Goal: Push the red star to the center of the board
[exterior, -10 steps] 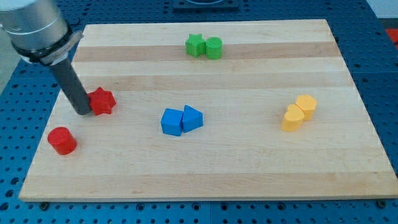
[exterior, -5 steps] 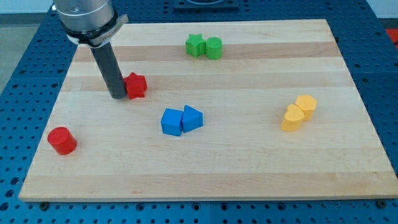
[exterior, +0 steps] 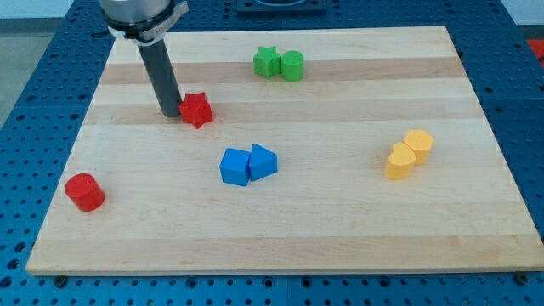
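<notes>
The dark rod of the arm is standing on the pale wooden board (exterior: pixel 476 212), and my tip (exterior: pixel 170 114) is pressing against the left side of the small red star-shaped block (exterior: pixel 196 110), touching it or as good as. There is nothing here that opens or closes; the rod is simply a blunt pusher, holding nothing, only leaning on the star from the view's left.

The red star is sitting in the upper left part of the board, left of the middle and a little above it. Judging by how things lie, the job is partly under way: the star is off the left edge and heading inward, but a fair stretch of bare wood is lying between it and the centre. The remaining push looks to be toward the view's right and slightly downward.

Just below and to the right of the star, two blue blocks (exterior: pixel 248 164) are sitting pressed together, close to where the star needs to end up; they look like a cube-like piece and a wedge-like one. I'd guess the tip will need to steer the star past their upper side, not into them.

Elsewhere, a red cylinder (exterior: pixel 85 192) is resting near the lower left corner, two green blocks (exterior: pixel 279 64) are touching near the top, and two yellow blocks (exterior: pixel 407 154) are sitting together at the right, all well apart from the action.
</notes>
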You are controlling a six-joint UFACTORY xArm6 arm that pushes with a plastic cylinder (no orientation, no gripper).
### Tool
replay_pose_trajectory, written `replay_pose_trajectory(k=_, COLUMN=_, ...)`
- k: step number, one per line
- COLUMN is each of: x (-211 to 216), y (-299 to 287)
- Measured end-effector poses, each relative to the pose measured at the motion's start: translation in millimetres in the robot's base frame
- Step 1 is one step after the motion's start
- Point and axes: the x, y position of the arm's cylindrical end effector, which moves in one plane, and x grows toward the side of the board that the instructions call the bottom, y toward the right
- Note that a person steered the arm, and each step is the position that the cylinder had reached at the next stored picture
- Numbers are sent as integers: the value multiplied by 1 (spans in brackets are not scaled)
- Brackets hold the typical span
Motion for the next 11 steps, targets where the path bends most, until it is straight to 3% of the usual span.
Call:
replay_pose_trajectory(k=8, x=3, y=107)
replay_pose_trajectory(k=11, x=20, y=-7)
